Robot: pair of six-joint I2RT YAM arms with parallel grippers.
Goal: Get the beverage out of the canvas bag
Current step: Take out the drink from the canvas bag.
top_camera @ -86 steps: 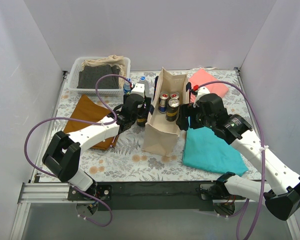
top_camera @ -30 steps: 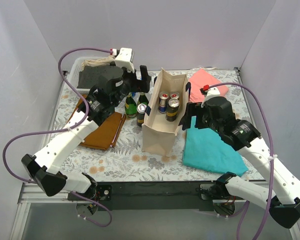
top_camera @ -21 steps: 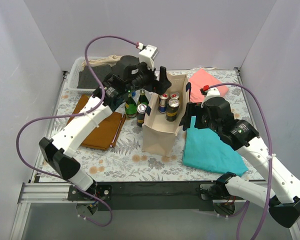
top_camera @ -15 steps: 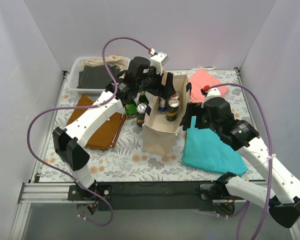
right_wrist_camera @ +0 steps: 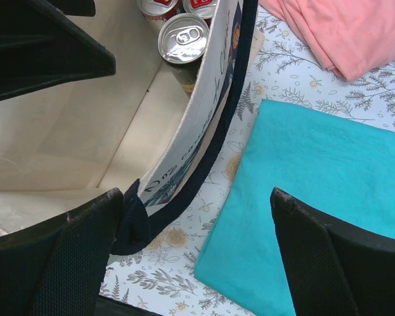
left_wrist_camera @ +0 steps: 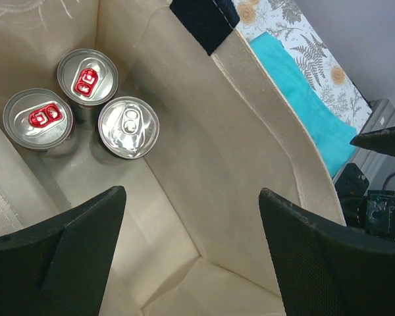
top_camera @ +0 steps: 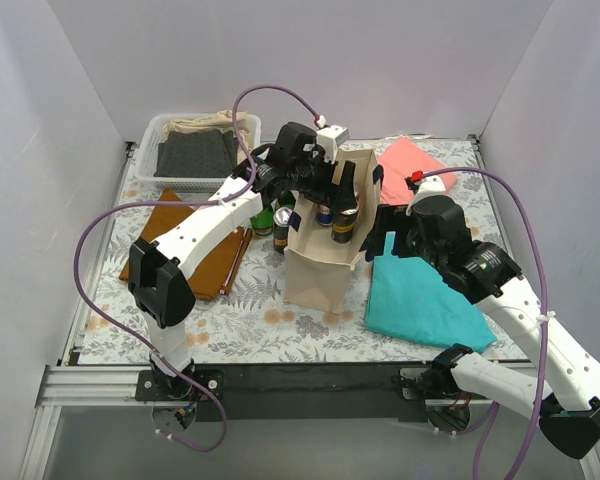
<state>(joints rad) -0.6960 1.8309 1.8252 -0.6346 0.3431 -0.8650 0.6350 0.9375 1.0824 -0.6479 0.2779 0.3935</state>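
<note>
I see the bag (top_camera: 320, 262) upright on the tabletop (top_camera: 270, 322), with my right gripper (right_wrist_camera: 194, 257) spread wide astride its right wall. Three cans (left_wrist_camera: 128, 127) stand together inside at its far end. My left gripper (left_wrist_camera: 197, 257) hangs over the mouth above them, jaws apart, holding nothing.

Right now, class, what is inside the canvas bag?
Three upright cans cluster at one end of the canvas bag: two with red tabs, one all silver. Their sides are mostly hidden, so labels cannot be read.
</note>
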